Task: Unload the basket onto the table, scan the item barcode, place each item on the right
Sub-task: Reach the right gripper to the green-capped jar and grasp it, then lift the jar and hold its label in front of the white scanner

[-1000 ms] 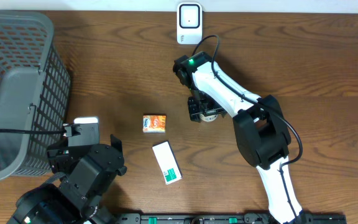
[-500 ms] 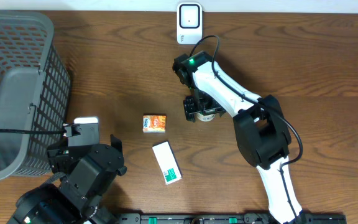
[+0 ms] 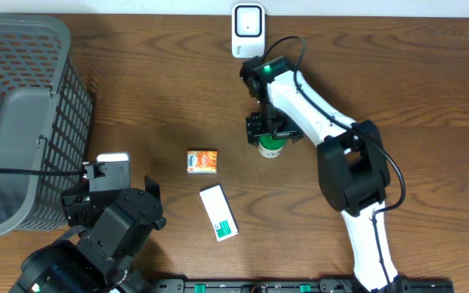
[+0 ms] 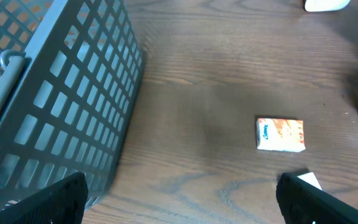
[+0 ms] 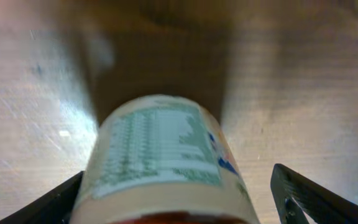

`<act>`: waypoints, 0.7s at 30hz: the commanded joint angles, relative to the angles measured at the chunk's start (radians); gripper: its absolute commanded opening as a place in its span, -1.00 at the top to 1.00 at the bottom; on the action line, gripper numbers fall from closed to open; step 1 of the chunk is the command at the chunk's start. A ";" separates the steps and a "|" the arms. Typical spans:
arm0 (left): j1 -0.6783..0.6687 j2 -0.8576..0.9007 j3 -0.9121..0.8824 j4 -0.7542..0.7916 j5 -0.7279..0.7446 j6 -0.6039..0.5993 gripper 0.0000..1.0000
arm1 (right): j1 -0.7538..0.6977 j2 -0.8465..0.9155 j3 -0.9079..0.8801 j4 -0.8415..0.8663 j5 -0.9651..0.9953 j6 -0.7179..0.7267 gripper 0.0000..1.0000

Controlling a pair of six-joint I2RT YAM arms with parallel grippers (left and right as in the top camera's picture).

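Note:
A small round container (image 3: 271, 147) with a green and white label sits mid-table, below the white scanner (image 3: 248, 30) at the far edge. My right gripper (image 3: 269, 130) is over it. In the right wrist view the container (image 5: 160, 155) fills the space between the fingers of the right gripper (image 5: 179, 196). The jaws are open, with a clear gap on the right finger's side. My left gripper (image 4: 179, 205) is open and empty high at the front left. An orange packet (image 3: 203, 161) and a white-and-green box (image 3: 218, 212) lie on the table.
A large grey mesh basket (image 3: 23, 122) stands at the left edge, close to the left arm (image 3: 108, 220). The same basket (image 4: 55, 93) takes up the left half of the left wrist view, and the orange packet (image 4: 280, 135) lies to its right.
The right gripper's jaws have spread wider around the container. The right arm has shifted slightly right and toward the scanner. The left arm has not moved.

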 commanded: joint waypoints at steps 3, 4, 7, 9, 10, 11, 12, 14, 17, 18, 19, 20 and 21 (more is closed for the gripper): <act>0.005 -0.002 0.006 -0.006 -0.009 -0.006 -0.94 | 0.012 -0.021 0.019 0.030 -0.051 -0.002 -0.65; 0.005 -0.002 0.006 -0.006 -0.009 -0.006 -0.94 | 0.016 -0.021 0.019 0.032 -0.051 0.006 -0.64; 0.005 -0.002 0.006 -0.006 -0.009 -0.006 -0.94 | 0.027 -0.021 0.015 0.025 -0.050 0.038 -0.62; 0.005 -0.002 0.006 -0.006 -0.009 -0.006 -0.94 | 0.033 -0.021 0.009 0.018 -0.050 0.073 -0.61; 0.005 -0.002 0.006 -0.006 -0.009 -0.006 -0.95 | 0.035 -0.021 0.006 0.018 -0.048 0.089 -0.60; 0.005 -0.002 0.006 -0.006 -0.009 -0.006 -0.94 | 0.037 -0.021 0.003 0.018 -0.047 0.101 -0.60; 0.005 -0.002 0.006 -0.006 -0.009 -0.006 -0.94 | 0.038 -0.021 0.002 0.019 -0.047 0.106 -0.60; 0.005 -0.002 0.006 -0.006 -0.009 -0.006 -0.94 | 0.038 -0.021 0.002 0.019 -0.046 0.115 -0.55; 0.005 -0.002 0.006 -0.006 -0.009 -0.006 -0.94 | 0.033 -0.021 -0.004 0.019 -0.040 0.134 -0.44; 0.005 -0.002 0.006 -0.006 -0.009 -0.005 -0.94 | 0.033 -0.021 -0.007 0.019 -0.040 0.144 -0.44; 0.005 -0.002 0.006 -0.006 -0.009 -0.006 -0.94 | 0.033 -0.021 -0.011 0.019 -0.039 0.154 -0.43; 0.005 -0.002 0.006 -0.006 -0.009 -0.005 -0.94 | 0.035 -0.021 -0.019 0.024 -0.036 0.170 -0.43; 0.005 -0.002 0.006 -0.006 -0.009 -0.005 -0.94 | 0.037 -0.021 -0.029 0.030 -0.031 0.190 -0.44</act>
